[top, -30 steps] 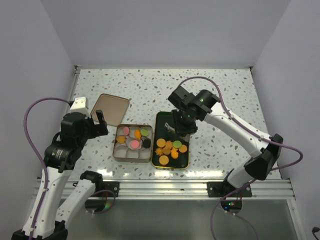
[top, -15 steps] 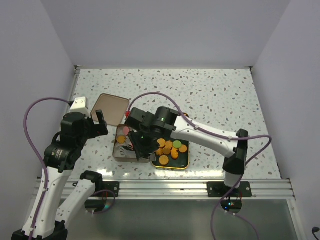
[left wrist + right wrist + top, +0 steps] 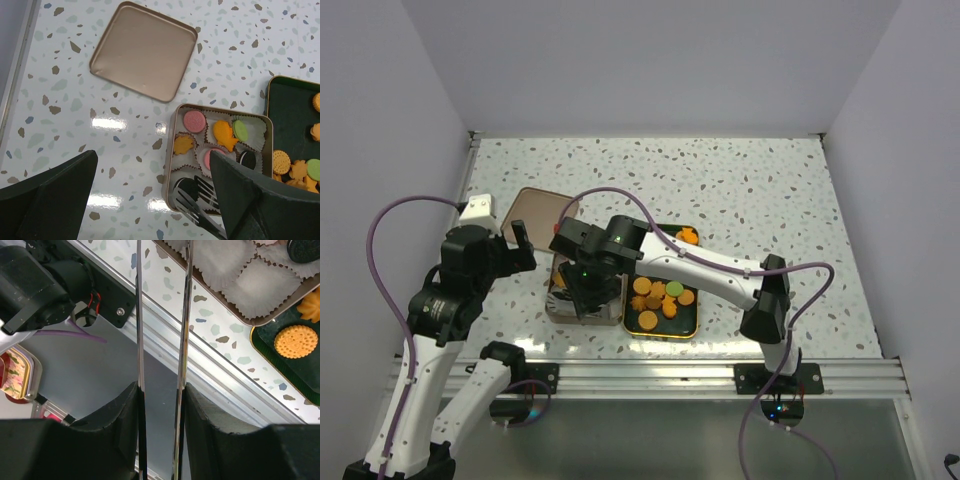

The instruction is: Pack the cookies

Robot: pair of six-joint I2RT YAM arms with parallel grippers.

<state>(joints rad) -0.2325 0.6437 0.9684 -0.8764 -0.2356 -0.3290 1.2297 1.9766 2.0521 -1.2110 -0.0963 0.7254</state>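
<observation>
The gold tin [image 3: 170, 165] holds cookies in white paper cups: pink [image 3: 194, 121], orange [image 3: 223, 134], green [image 3: 241, 130] and dark brown [image 3: 246, 159]. More orange cookies [image 3: 660, 298] lie on the dark green tray [image 3: 692, 315]. My right gripper [image 3: 588, 295] is shut on metal tongs [image 3: 139, 315]. The tongs' tips [image 3: 200, 200] are over the tin's near-left cup, at a dark brown cookie [image 3: 187, 189]; I cannot tell whether they pinch it. My left gripper [image 3: 152, 160] is open and empty, above the table left of the tin.
The tin's lid [image 3: 142, 50] lies flat on the table behind and left of the tin. The tray [image 3: 290, 115] sits right against the tin's right side. The metal rail [image 3: 235, 375] runs along the table's near edge.
My right arm has swung left with the tongs, from over the tray to the tin's near-left corner. The left arm has not moved.
</observation>
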